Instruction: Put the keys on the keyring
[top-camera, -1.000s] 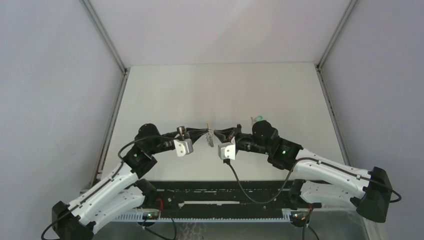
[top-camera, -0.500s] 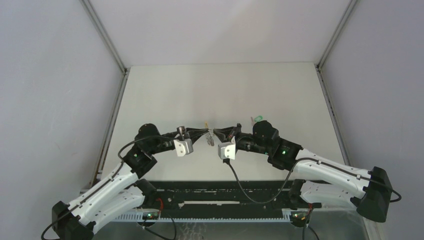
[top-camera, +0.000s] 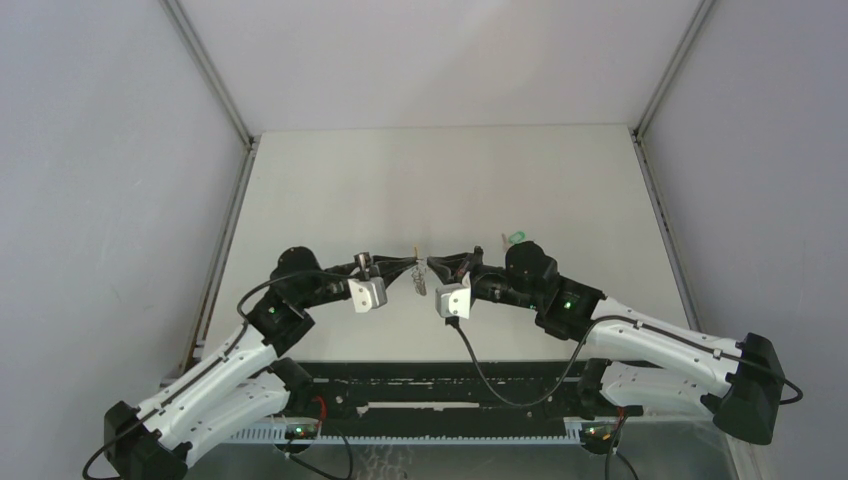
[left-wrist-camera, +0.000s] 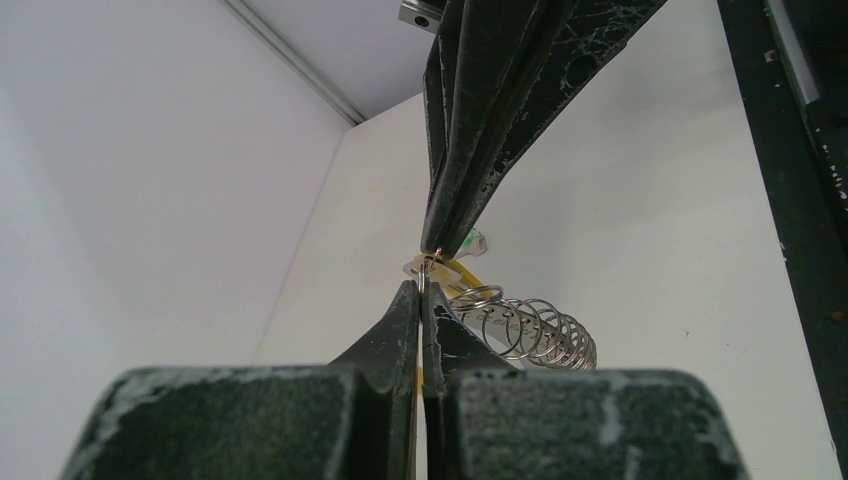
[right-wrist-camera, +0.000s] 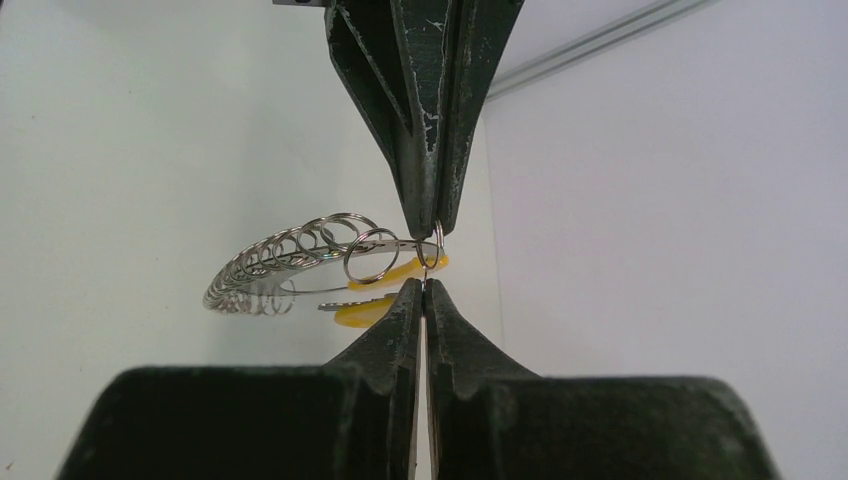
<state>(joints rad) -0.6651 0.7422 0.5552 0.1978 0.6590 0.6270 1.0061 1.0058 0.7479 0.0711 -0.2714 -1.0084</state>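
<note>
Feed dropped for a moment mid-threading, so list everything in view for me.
keyring: one, silver wire coil with a yellow-headed key, held off the table between both arm tips.
green key: one, green-headed, on the table beyond the right arm.
orange key: seemingly one, faint orange speck beside the green key.
table: one, white, under everything.
left jaws: one pair, black, shut on the keyring.
right jaws: one pair, black, shut on the keyring.
</note>
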